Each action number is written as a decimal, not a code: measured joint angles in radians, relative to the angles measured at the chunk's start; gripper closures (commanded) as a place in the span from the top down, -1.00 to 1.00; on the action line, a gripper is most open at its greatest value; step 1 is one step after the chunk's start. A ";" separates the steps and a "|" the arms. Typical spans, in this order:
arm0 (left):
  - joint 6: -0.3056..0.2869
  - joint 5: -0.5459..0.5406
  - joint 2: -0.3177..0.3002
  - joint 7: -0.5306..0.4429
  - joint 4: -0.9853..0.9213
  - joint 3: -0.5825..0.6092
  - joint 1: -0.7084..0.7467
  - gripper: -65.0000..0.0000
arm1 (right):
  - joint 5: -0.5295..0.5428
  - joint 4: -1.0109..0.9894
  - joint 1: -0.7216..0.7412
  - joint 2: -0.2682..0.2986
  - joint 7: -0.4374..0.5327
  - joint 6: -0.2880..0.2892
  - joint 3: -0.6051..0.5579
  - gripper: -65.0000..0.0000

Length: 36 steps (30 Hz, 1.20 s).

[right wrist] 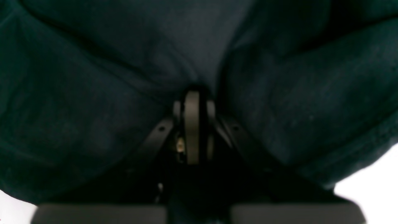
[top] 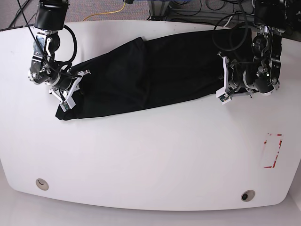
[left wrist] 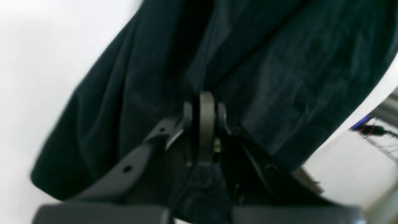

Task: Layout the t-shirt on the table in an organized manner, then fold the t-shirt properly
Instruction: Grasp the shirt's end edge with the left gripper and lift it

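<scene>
The glossy white desk with rounded edges [top: 155,160] spreads toward the viewer, a red tape outline [top: 273,150] at one side. The large plain black fabric t-shirt [top: 183,70] lies along its far part, stretched crosswise and creased. Around it, the left black-and-silver end effector [left wrist: 203,124] and the right black-and-silver end effector [right wrist: 194,124] are both closed, each seemingly pinching a ridge of cloth near an opposite end. Uneven pulling could skew the shirt or bunch its layers; a shallow pinch could let a fold slip free; dragging toward the far edge could send cloth over it. Counted: one shirt, one desk, two end effectors, one tape outline, two round metal grommets [top: 42,184].
</scene>
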 measured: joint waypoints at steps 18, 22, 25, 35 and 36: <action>-0.034 -0.002 -0.003 0.002 0.113 0.005 0.125 -1.00 | 0.000 0.000 0.000 0.000 -0.001 0.000 0.000 -0.90; -0.034 -0.006 -0.007 0.000 0.147 0.005 0.153 -1.00 | 0.000 0.000 0.000 -0.001 -0.001 0.000 0.000 -0.90; -0.035 -0.016 -0.029 -0.004 0.155 0.007 0.176 -1.00 | 0.000 0.000 0.000 -0.002 0.000 0.000 0.000 -0.90; -0.035 -0.049 -0.057 0.000 0.157 0.007 0.220 -0.96 | 0.000 0.000 0.000 -0.004 0.000 0.000 0.000 -0.90; -0.035 -0.052 -0.058 0.000 0.157 0.007 0.220 -0.90 | 0.000 0.000 0.000 -0.004 0.001 0.000 0.000 -0.90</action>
